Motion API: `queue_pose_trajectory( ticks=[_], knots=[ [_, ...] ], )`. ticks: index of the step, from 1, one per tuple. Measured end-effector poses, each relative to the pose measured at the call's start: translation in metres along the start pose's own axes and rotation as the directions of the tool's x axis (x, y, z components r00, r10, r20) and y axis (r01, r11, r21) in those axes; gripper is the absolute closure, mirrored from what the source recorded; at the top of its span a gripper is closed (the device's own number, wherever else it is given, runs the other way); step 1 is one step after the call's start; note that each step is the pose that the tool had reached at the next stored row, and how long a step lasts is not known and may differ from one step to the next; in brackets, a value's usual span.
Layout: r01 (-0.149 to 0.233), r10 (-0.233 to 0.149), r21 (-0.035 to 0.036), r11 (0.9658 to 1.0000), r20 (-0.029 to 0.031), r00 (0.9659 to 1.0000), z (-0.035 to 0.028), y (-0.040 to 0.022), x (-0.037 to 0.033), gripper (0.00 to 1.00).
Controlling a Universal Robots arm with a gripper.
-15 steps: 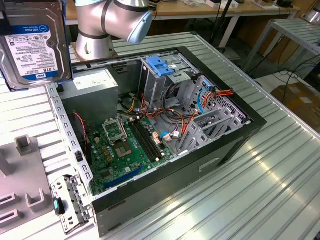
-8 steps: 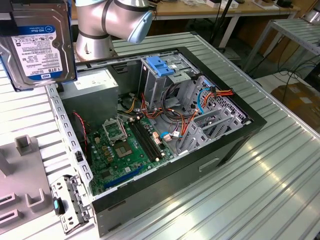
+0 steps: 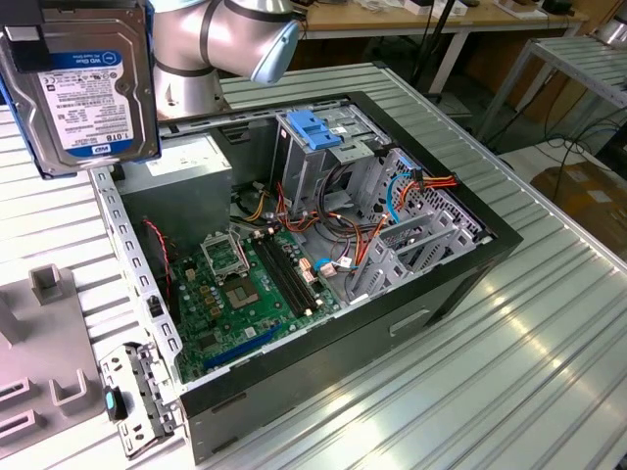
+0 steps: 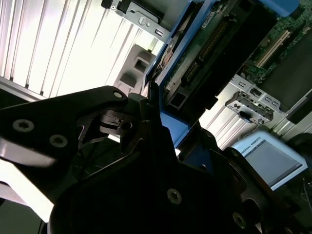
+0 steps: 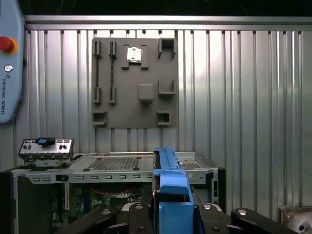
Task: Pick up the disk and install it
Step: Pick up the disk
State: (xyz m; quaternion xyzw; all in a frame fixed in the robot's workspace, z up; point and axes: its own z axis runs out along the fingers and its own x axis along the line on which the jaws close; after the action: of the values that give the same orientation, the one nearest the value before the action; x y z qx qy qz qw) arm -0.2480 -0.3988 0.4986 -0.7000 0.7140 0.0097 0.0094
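Exterior view first: the disk [image 3: 83,83] is seen held high with its label side out and a blue carrier rail round its edge, well above and apart from the open computer case [image 3: 323,377]. The grey arm [image 3: 211,39] is caught just behind it. The case's insides are picked up more fully here than from the wrist: the motherboard [image 3: 240,294] lying flat, bundles of cables, and a blue bracket [image 3: 312,130] on top of the tall drive cage.

In the first wrist view the end effector [image 5: 171,217] is shown clamped narrow on the carrier's blue edge, so the disk is gripped and not resting on anything. Past the end effector the case is seen, and farther out a grey fixture plate [image 5: 134,105] lies flat on the surface. A teach pendant [image 5: 9,63] with a red button is tucked off to one side.

In the second wrist view the disk [image 4: 214,53] is shown from its other face, circuit board and connectors exposed, with black fingers [image 4: 146,122] pressed against the blue rail.

Counted up: one disk, one arm, one case, one fixture plate, one pendant, and two blue plastic parts (carrier and bracket).

The surface [image 3: 509,372] is ribbed silver metal, shiny with reflections. Behind it a wooden table [image 3: 411,20], a second ribbed table [image 3: 578,59] and a cardboard box [image 3: 588,191] on the floor can be made out.
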Motion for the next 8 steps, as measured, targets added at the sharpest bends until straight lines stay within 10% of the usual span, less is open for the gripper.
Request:
queue_pose_trajectory(
  ticks=[8],
  knots=[
    [0.000,0.000,-0.0001,1.0000,0.0000,1.0000,0.0003,-0.0080,0.0012,0.63]
  ],
)
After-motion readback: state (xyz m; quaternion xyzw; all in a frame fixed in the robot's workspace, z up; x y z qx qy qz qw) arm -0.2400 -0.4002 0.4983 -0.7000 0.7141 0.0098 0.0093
